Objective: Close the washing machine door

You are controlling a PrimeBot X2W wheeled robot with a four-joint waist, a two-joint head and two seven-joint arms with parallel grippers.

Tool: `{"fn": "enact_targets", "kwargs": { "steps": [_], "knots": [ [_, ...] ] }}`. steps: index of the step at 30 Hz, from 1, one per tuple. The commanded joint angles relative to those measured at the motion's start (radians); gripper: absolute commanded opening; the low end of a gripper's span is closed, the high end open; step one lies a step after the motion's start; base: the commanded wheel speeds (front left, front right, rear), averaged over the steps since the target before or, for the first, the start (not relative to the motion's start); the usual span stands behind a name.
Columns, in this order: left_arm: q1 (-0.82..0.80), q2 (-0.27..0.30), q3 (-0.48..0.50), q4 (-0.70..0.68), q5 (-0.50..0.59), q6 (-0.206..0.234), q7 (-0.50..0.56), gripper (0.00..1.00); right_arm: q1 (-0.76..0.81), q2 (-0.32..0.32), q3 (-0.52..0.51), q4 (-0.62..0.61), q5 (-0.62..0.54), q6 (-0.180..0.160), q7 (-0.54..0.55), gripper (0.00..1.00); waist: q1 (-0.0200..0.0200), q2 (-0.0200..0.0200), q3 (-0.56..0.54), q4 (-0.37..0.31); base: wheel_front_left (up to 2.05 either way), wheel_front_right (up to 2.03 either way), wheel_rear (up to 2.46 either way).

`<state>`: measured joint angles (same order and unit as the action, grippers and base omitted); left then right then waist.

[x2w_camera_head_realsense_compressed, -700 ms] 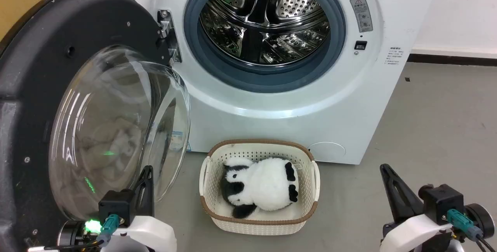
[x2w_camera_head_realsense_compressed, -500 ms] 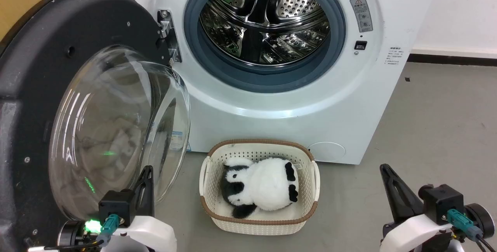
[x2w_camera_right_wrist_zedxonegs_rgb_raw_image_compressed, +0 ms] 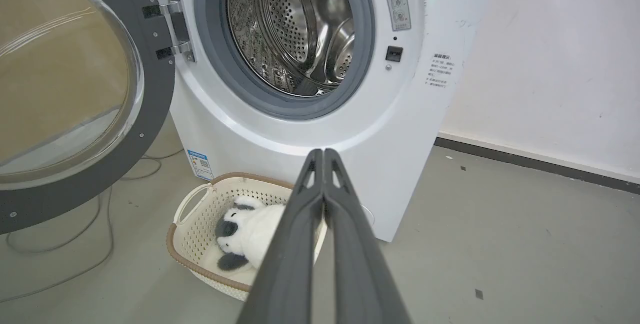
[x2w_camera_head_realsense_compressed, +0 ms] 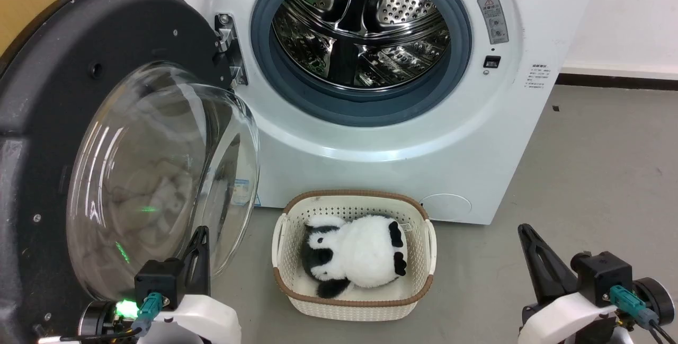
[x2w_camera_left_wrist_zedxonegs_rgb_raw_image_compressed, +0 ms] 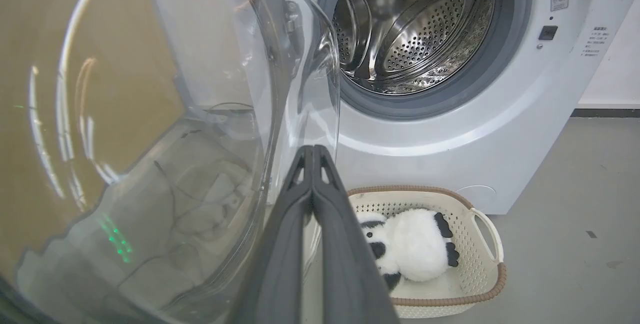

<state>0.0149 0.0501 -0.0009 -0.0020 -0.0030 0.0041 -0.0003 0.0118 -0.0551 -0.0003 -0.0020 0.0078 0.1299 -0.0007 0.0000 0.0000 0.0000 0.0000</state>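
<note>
The white washing machine point(x2w_camera_head_realsense_compressed: 371, 137) stands ahead with its steel drum point(x2w_camera_head_realsense_compressed: 360, 31) exposed. Its washing machine door point(x2w_camera_head_realsense_compressed: 79, 68), black with a bulging clear glass bowl point(x2w_camera_head_realsense_compressed: 159, 174), is swung wide open to the left on its hinge point(x2w_camera_head_realsense_compressed: 228, 47). My left gripper point(x2w_camera_head_realsense_compressed: 200, 234) is shut and empty, low at the left, its fingers just in front of the glass bowl point(x2w_camera_left_wrist_zedxonegs_rgb_raw_image_compressed: 150, 139). My right gripper point(x2w_camera_head_realsense_compressed: 524, 230) is shut and empty at the lower right, well apart from the machine point(x2w_camera_right_wrist_zedxonegs_rgb_raw_image_compressed: 310, 124). In each wrist view the fingers point(x2w_camera_left_wrist_zedxonegs_rgb_raw_image_compressed: 312, 152) point(x2w_camera_right_wrist_zedxonegs_rgb_raw_image_compressed: 322, 154) meet at their tips.
A cream basket point(x2w_camera_head_realsense_compressed: 354, 301) holding a panda toy point(x2w_camera_head_realsense_compressed: 355, 256) sits on the grey floor right before the machine, between my two arms. Cables point(x2w_camera_right_wrist_zedxonegs_rgb_raw_image_compressed: 75, 244) trail on the floor under the open door. A white wall point(x2w_camera_right_wrist_zedxonegs_rgb_raw_image_compressed: 550, 64) rises to the right.
</note>
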Motion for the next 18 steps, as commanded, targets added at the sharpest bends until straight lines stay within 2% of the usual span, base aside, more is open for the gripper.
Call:
{"fn": "enact_targets", "kwargs": {
  "steps": [1,3,4,5,6,7,16,17,18],
  "knots": [
    [-0.015,0.0,0.001,0.002,0.003,-0.004,0.0,0.0,-0.012,0.005,0.0,0.002,-0.008,0.001,0.001,0.0,0.0,0.0,0.0,0.0,0.0,0.0,0.0],
    [-0.015,0.0,0.001,0.002,0.003,-0.004,0.0,0.0,-0.012,0.005,0.0,0.002,-0.008,0.001,0.001,0.0,0.0,0.0,0.0,0.0,0.0,0.0,0.0],
    [0.0,0.0,0.0,0.0,0.0,0.0,0.0,1.0,0.0,0.0,0.0,0.0,0.0,0.0,0.0,1.0,0.0,0.0,0.0,0.0,0.0,0.0,0.0],
    [0.0,0.0,0.0,0.0,0.0,0.001,0.0,1.0,0.0,0.0,0.0,0.0,0.0,0.0,0.0,1.0,0.0,0.0,0.0,0.0,0.0,0.0,0.0],
    [0.0,0.0,0.0,0.0,0.0,0.001,-0.001,0.0,0.0,0.0,0.0,0.0,0.001,0.0,-0.001,0.0,0.0,0.0,0.0,0.0,0.0,0.0,0.0],
    [0.0,0.0,0.0,0.0,-0.001,0.002,-0.001,1.0,0.0,0.0,-0.001,0.0,0.001,0.0,-0.002,1.0,0.0,0.0,0.0,0.0,0.0,0.0,0.0],
    [-0.002,0.0,-0.01,-0.005,-0.005,0.026,-0.02,1.0,-0.002,0.0,-0.015,0.001,0.016,0.0,-0.02,1.0,0.0,0.0,0.002,0.001,0.0,0.0,0.0],
    [-0.002,0.0,-0.012,-0.005,-0.005,0.028,-0.022,0.33,-0.002,0.0,-0.016,0.001,0.017,0.0,-0.022,1.0,0.0,0.0,0.003,0.001,0.0,0.0,0.0],
    [-0.003,0.0,-0.013,-0.006,-0.005,0.03,-0.024,0.0,-0.002,0.0,-0.018,0.001,0.019,0.0,-0.025,1.0,0.0,0.0,0.003,0.001,0.0,0.0,0.0]
  ]
}}
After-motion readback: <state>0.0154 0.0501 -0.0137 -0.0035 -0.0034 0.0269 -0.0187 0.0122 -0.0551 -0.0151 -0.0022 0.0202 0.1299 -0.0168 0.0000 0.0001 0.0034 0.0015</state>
